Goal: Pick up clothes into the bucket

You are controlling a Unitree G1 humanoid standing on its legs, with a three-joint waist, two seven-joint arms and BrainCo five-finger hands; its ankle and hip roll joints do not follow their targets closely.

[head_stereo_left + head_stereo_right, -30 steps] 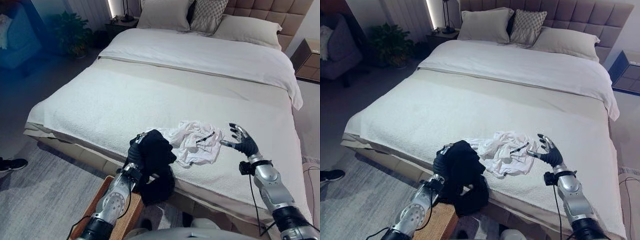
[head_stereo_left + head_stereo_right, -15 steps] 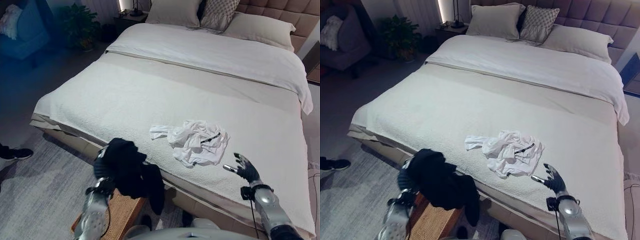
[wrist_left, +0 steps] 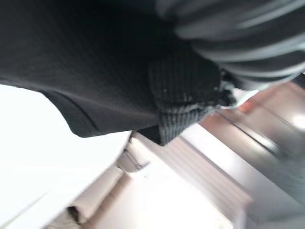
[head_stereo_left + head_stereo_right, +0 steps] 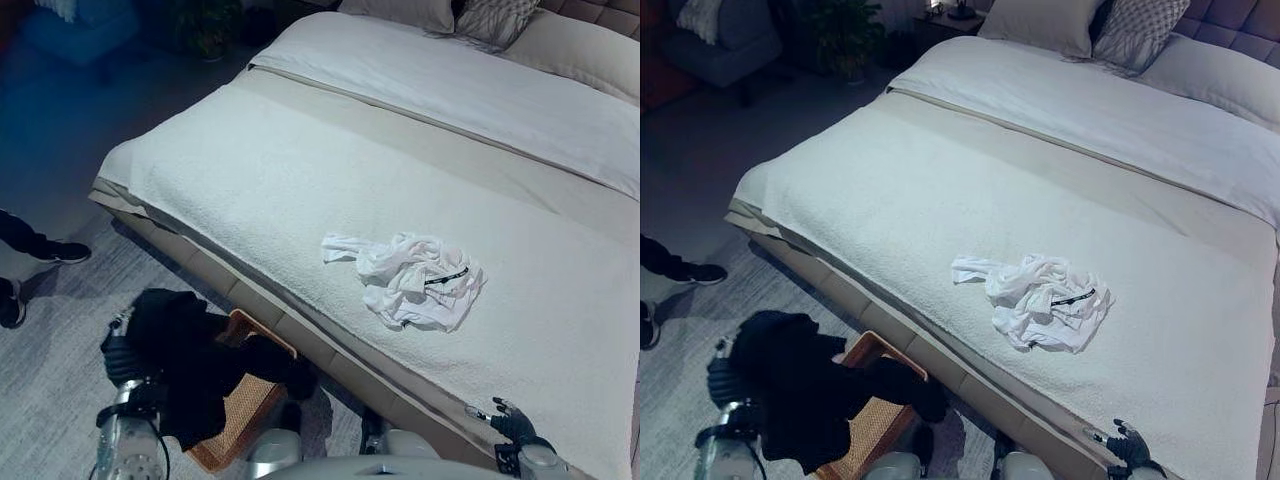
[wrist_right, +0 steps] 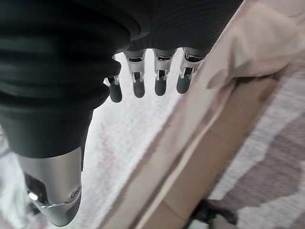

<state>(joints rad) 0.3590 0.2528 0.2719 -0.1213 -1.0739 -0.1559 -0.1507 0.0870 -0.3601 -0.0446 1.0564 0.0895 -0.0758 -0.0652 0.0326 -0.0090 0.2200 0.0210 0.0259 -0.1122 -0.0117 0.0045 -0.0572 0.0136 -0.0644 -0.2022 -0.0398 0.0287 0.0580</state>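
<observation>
Over the wicker bucket [image 4: 245, 410], left hand [image 4: 125, 350] apparently grips black garment [image 4: 190, 375] hanging downward.

A wide bed [image 4: 300, 170] under a pale textured blanket carries a crumpled white garment [image 4: 415, 285] near its foot edge, well apart from the right hand's fingers [image 4: 505, 410]. Pillows [image 4: 1100, 25] lie at its head. Beside it, a wicker basket [image 4: 240, 410] stands on grey carpet [image 4: 60, 330].

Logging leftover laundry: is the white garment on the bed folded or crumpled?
Crumpled. The white garment lies in a loose bunched heap on the bed, one end trailing out.
</observation>
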